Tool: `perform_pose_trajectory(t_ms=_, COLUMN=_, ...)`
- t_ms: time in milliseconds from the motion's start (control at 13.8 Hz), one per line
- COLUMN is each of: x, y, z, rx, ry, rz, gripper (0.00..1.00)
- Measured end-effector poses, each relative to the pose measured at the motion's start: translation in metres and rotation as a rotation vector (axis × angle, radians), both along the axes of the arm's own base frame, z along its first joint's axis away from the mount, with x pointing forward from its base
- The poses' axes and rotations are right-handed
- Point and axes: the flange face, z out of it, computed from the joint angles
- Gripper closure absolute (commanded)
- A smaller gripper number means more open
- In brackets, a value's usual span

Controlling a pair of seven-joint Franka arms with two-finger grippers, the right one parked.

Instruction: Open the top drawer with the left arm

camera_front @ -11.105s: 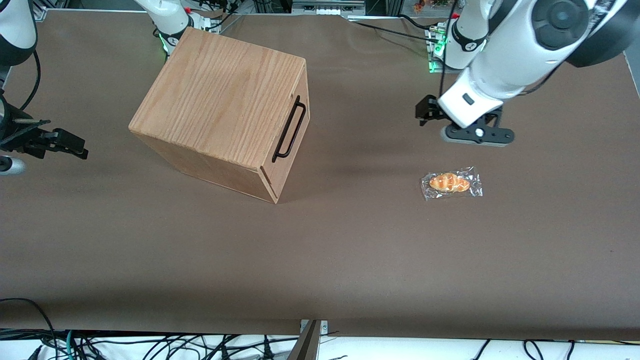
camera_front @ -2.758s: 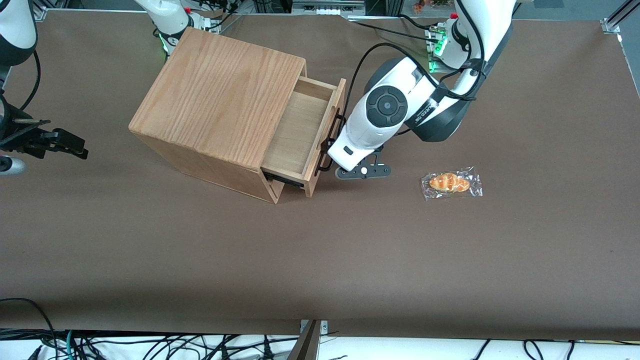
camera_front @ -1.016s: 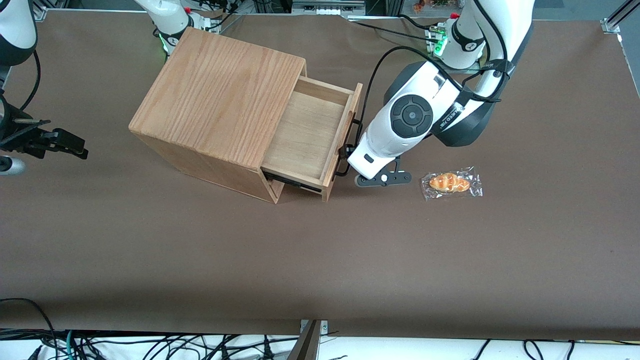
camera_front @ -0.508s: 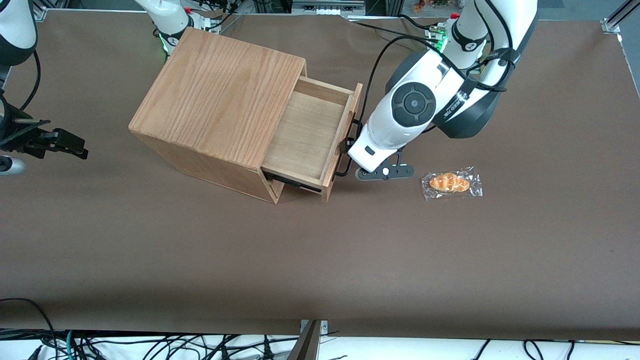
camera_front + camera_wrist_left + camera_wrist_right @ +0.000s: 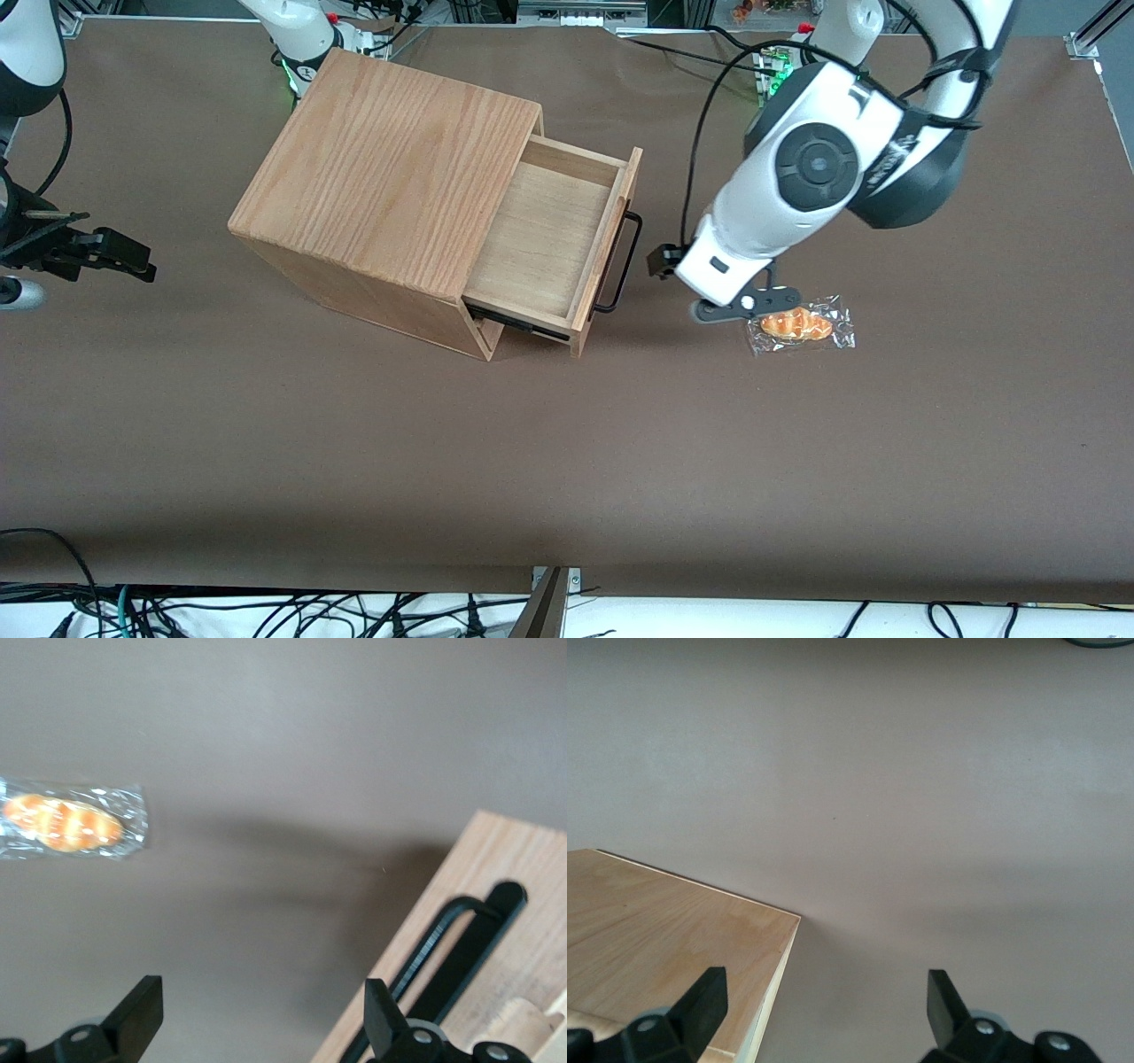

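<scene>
Top drawer (image 5: 545, 239) pulled out of cabinet (image 5: 390, 177), handle (image 5: 617, 264) free. Gripper (image 5: 257, 1028) spread wide, empty, between handle and wrapped bread (image 5: 797, 324), hovering partly above wrapper.

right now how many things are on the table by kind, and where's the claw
cabinets: 1, its top drawer pulled open
wrapped bread rolls: 1
total: 2
left arm's claw: open, between the drawer's handle and the roll, holding nothing
</scene>
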Motion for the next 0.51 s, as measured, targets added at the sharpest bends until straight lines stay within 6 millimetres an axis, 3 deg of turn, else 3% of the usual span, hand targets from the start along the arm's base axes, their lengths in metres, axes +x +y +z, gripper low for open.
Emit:
perform_pose_trajectory(t_ms=290, x=0.023, y=0.073, z=0.013, rx=0.020, ry=0.005, rz=0.030, gripper=0.00)
perform_pose_trajectory(t_ms=508, x=0.042, y=0.139, z=0.036, rx=0.040, ry=-0.017, rz=0.034, gripper=0.00)
